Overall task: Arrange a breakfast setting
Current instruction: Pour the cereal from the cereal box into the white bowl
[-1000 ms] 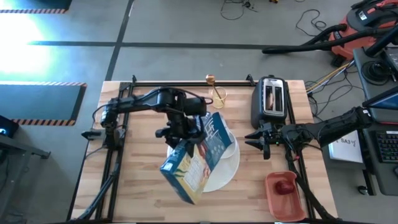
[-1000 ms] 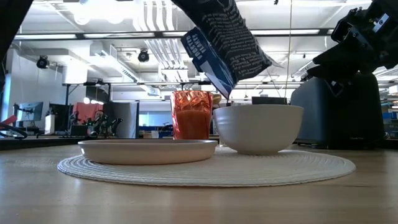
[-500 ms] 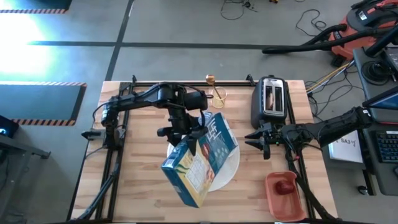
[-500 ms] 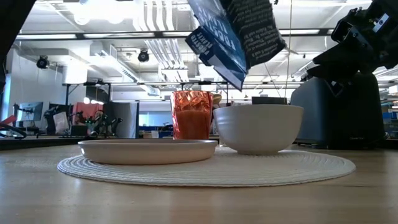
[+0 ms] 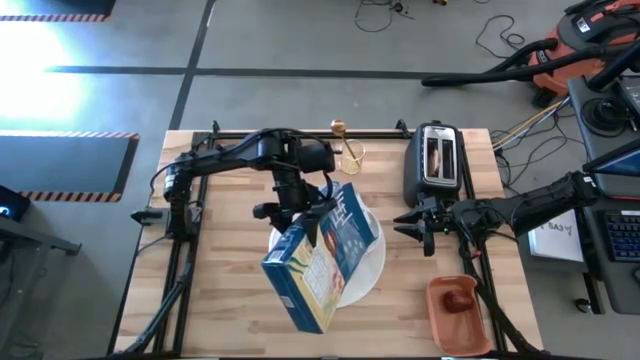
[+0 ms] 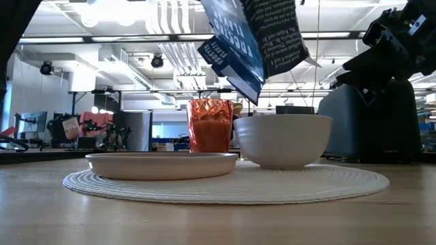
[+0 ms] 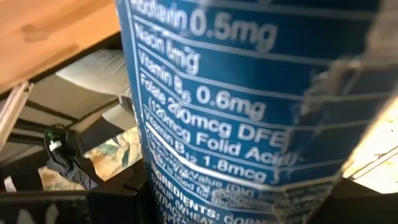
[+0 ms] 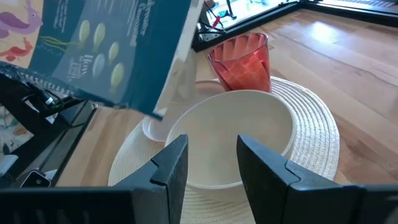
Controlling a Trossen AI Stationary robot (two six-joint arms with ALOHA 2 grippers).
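My left gripper [image 5: 298, 212] grips a blue and yellow cereal box [image 5: 322, 258], held high over the round white woven placemat [image 5: 372, 262]. In the low view the box [image 6: 255, 41] hangs tilted, its lowest corner just above the white bowl [image 6: 283, 139]. A white plate [image 6: 162, 165] and the pink-red cup [image 6: 210, 126] stand by the bowl on the mat. My right gripper [image 5: 425, 225] is open and empty beside the mat, level, facing the bowl [image 8: 230, 137]. The spoon cannot be made out. My left gripper holds the cereal box near its far end [image 5: 318, 222], coming from the table's left and above. The fingers pinch the box's upper edge between them. The box is lifted clear and tilted; its blue nutrition panel [image 7: 249, 124] fills the wrist view.
A dark toaster [image 5: 437, 160] with a toast slice in its slot stands at the far right. A pink tray [image 5: 445, 315] with a small dark-red fruit [image 5: 458, 300] lies at the near right. Bare wood shows at the table's near left.
My left gripper has shifted a little toward the table's far edge and risen. The box has tipped back, and its lowest corner has come up from just above the bowl's rim.
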